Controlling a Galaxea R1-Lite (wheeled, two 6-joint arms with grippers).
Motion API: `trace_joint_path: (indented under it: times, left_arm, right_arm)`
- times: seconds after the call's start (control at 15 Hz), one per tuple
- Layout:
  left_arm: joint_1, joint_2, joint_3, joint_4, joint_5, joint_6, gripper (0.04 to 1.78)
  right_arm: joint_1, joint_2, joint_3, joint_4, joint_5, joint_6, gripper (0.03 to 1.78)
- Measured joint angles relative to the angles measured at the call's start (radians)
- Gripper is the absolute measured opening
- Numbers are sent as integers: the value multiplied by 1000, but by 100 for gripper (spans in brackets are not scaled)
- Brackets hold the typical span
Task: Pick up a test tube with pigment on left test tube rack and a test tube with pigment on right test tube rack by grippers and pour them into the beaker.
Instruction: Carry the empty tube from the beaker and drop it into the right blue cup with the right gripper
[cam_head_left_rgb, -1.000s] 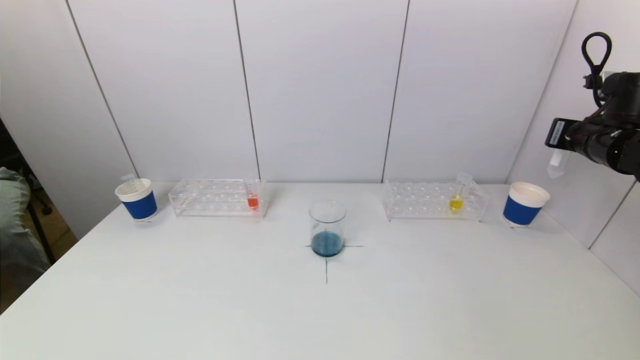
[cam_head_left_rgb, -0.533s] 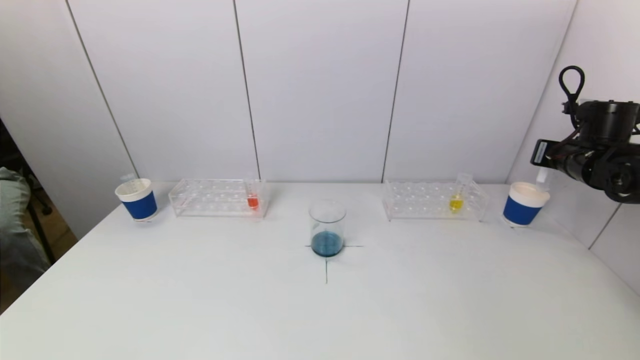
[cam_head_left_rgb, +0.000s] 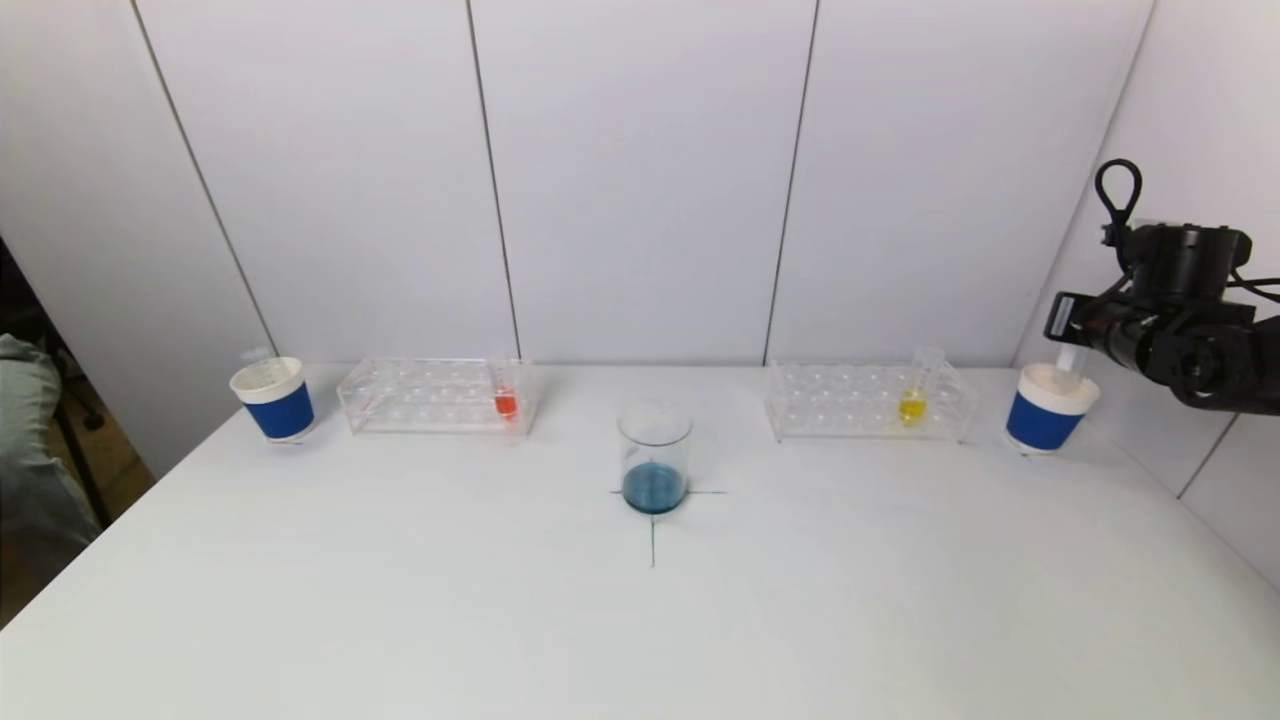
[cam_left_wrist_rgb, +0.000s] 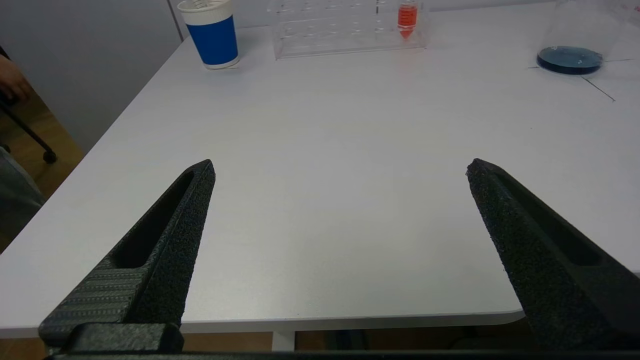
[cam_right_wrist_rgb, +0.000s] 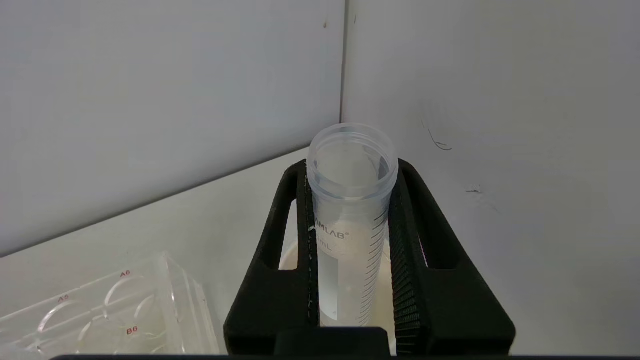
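Two racks (cam_head_left_rgb: 435, 395) (cam_head_left_rgb: 868, 402), two blue cups (cam_head_left_rgb: 274, 399) (cam_head_left_rgb: 1047, 409), one beaker (cam_head_left_rgb: 654, 457), four tubes (cam_head_left_rgb: 505, 390) (cam_head_left_rgb: 915, 390) (cam_right_wrist_rgb: 350, 220) on view.

The clear plastic graduated test tube (cam_right_wrist_rgb: 351, 220) bears grey print ending "AMLAB®", with "mL" beneath and a scale of tick marks at its three o'clock side. The clear acrylic test tube rack (cam_right_wrist_rgb: 115, 310) carries red hole labels "A5", "A6" and "B6".

A: What colours sit on the plain white counter (cam_head_left_rgb: 400, 620)?

B: Two white paper cups with blue bands (cam_head_left_rgb: 273, 399) (cam_head_left_rgb: 1049, 408), orange pigment in a clear tube (cam_head_left_rgb: 505, 392), yellow pigment in another (cam_head_left_rgb: 913, 398), dark blue liquid in the clear glass beaker (cam_head_left_rgb: 655, 456).

A: And the right hand (cam_right_wrist_rgb: 350, 220)?

B: Black, ridged pads.
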Motion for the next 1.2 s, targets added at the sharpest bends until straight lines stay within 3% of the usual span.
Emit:
trace_joint_path:
  times: [1.2]
  left_arm:
    - [0, 0, 0, 0, 0, 0, 176]
  right_arm:
    - [-3, 75, 9, -8, -2, 7, 46]
